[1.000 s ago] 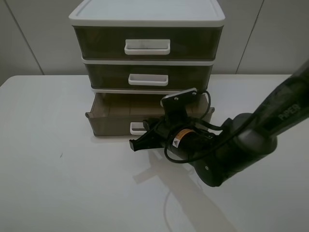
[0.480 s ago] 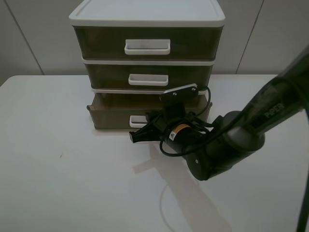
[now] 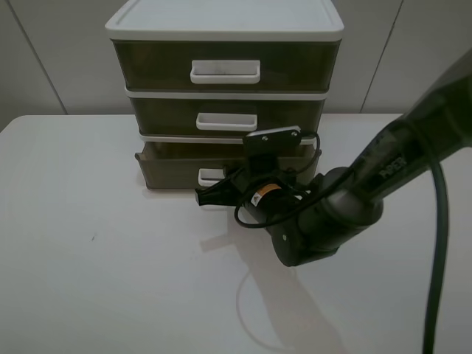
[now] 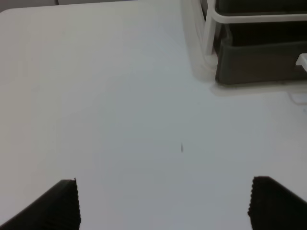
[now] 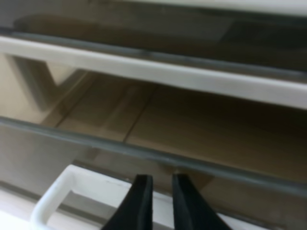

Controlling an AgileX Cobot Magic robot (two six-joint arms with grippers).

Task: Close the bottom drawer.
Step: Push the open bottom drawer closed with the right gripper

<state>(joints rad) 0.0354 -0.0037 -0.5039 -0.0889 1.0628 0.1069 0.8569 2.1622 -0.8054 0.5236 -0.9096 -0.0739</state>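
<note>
The bottom drawer (image 3: pixel 173 171) is the lowest smoky-brown tier of the three-drawer unit (image 3: pixel 225 26) and sticks out a short way. Its small white handle (image 3: pixel 210 175) is partly hidden by my right gripper (image 3: pixel 209 195). That gripper's black fingers are shut together and empty, pressed against the drawer front by the handle. The right wrist view shows the fingertips (image 5: pixel 141 201) touching the front just below the drawer's rim (image 5: pixel 144 151), next to the handle (image 5: pixel 67 189). My left gripper (image 4: pixel 163 206) is open and empty over the table, well away from the drawer (image 4: pixel 259 62).
The white table (image 3: pixel 88 280) spreads in front of and left of the unit. The middle drawer (image 3: pixel 227 118) and top drawer (image 3: pixel 225 68) are closed. The right arm (image 3: pixel 324 214) and its cable (image 3: pixel 435 251) lie across the table's right side.
The bottom drawer has slid back into the unit, from well out to only slightly out. My right gripper has moved toward the unit with it. Its fingers have stayed shut.
</note>
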